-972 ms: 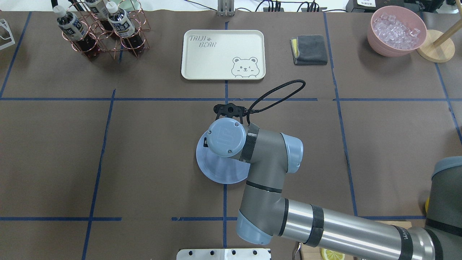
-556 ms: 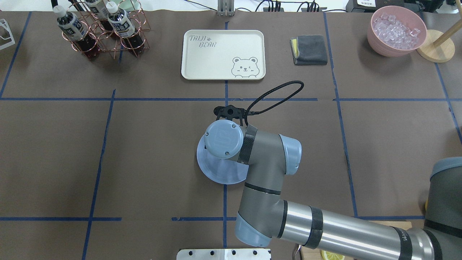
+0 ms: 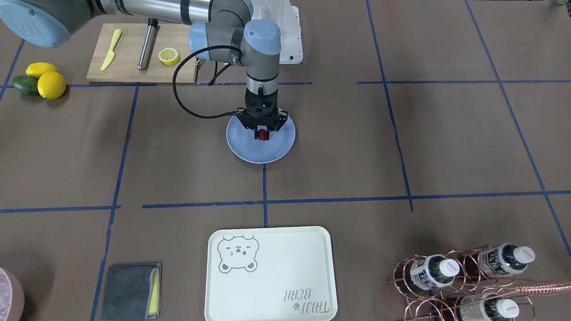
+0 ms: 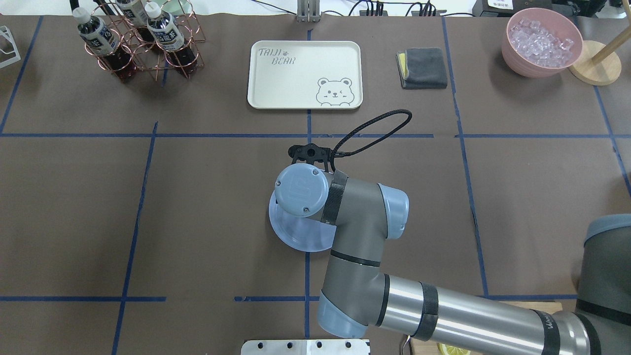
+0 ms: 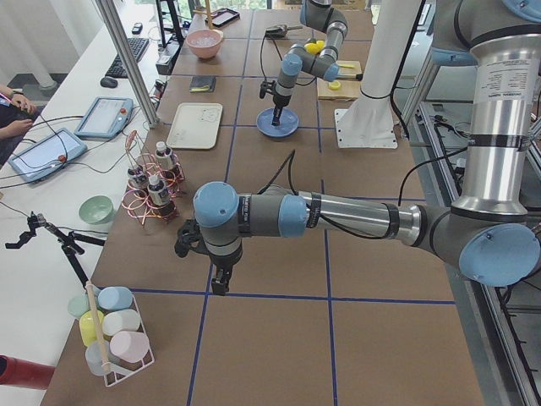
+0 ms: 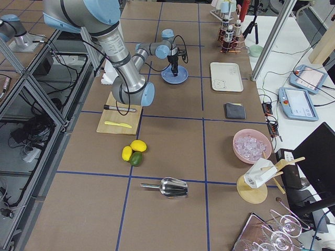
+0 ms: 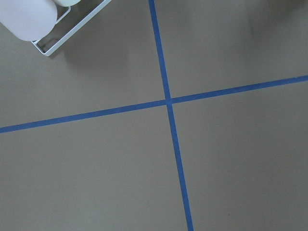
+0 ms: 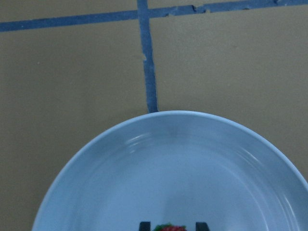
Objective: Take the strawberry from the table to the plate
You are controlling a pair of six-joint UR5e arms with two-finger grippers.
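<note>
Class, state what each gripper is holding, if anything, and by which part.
The right gripper pinches the strawberry by its two sides, over the plate. The left gripper holds nothing.

Only clear txt: "TAIJI BEAR", grey print on the cream tray (image 4: 304,74), top-left corner in overhead view, upside down in front-facing view. Labels on the bottles (image 4: 96,34) in the copper rack (image 4: 148,64) carry dark print, too small to read. Embossed logo on right arm's wrist cap (image 4: 301,190) & lettering on its forearm: not legible.
</note>
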